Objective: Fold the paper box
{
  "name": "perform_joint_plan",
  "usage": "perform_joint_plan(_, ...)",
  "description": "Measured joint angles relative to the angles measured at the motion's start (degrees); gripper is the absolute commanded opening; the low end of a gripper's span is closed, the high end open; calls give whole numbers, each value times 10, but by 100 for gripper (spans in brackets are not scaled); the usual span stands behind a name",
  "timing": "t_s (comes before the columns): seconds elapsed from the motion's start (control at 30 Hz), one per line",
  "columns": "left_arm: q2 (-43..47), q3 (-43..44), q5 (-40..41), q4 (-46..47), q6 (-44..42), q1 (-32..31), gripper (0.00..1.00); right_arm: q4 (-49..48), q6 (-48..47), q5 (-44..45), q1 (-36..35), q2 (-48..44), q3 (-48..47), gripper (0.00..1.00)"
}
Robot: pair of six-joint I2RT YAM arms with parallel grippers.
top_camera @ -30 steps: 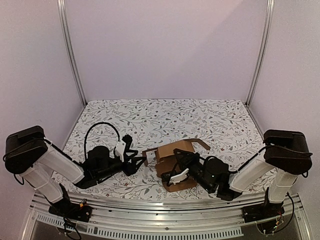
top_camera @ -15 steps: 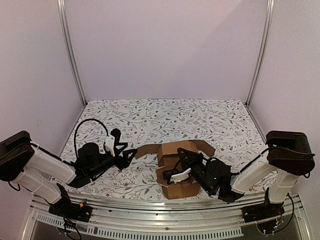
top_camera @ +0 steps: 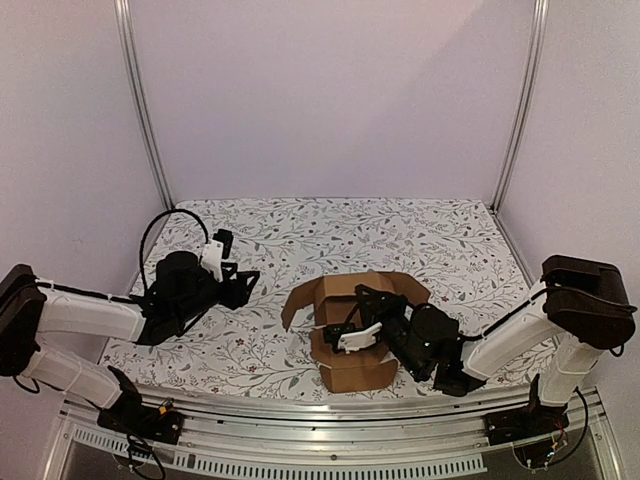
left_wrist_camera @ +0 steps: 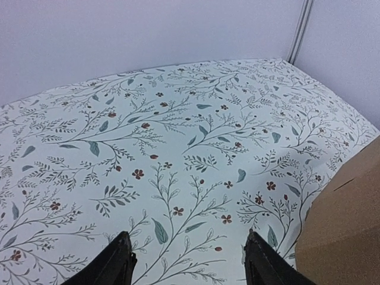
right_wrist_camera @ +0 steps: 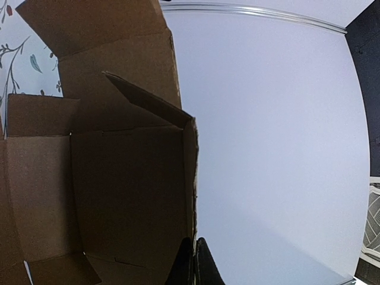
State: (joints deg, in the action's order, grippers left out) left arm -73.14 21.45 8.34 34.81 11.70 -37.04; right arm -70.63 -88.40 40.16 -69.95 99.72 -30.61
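Note:
The paper box (top_camera: pixel 357 373) is plain brown cardboard, half formed, with its flaps standing open, on the table in front of the right arm. My right gripper (top_camera: pixel 352 334) is shut on the thin edge of one box wall. In the right wrist view the fingertips (right_wrist_camera: pixel 203 248) pinch that wall and the hollow inside of the box (right_wrist_camera: pixel 119 196) fills the left side. My left gripper (top_camera: pixel 243 284) hovers open to the left, apart from the box. The left wrist view shows its gripper (left_wrist_camera: pixel 187 238) with only tablecloth between the fingers, and a corner of the box (left_wrist_camera: pixel 344 237) at the right edge.
A floral tablecloth (top_camera: pixel 330 230) covers the table. Aluminium posts (top_camera: pixel 142 110) stand at the back corners before pale walls. A metal rail (top_camera: pixel 330 440) runs along the near edge beside the arm bases.
My left arm has drawn back to the left, away from the box, its jaws wider. My right gripper has raised and turned the box, so its walls stand more upright.

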Motion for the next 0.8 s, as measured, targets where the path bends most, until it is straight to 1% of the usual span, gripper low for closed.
perform_joint_plan(0.07, -38, 33, -25, -17, -6, 0, 64, 6, 9, -1, 1, 0, 0, 0)
perform_joint_plan(0.27, -210, 170, -120, -36, -42, -6, 62, 29, 32, -4, 9, 0, 0, 0)
perform_joint_plan(0.4, -285, 215, -174, -35, -71, -25, 61, 17, 36, -4, 10, 7, 2, 0)
perform_joint_plan(0.6, -326, 218, -235, -30, -94, -65, 61, -37, 16, -4, 10, 58, 27, 0)
perform_joint_plan(0.8, -327, 216, -247, -28, -102, -80, 61, -50, 10, -2, 10, 84, 40, 0)
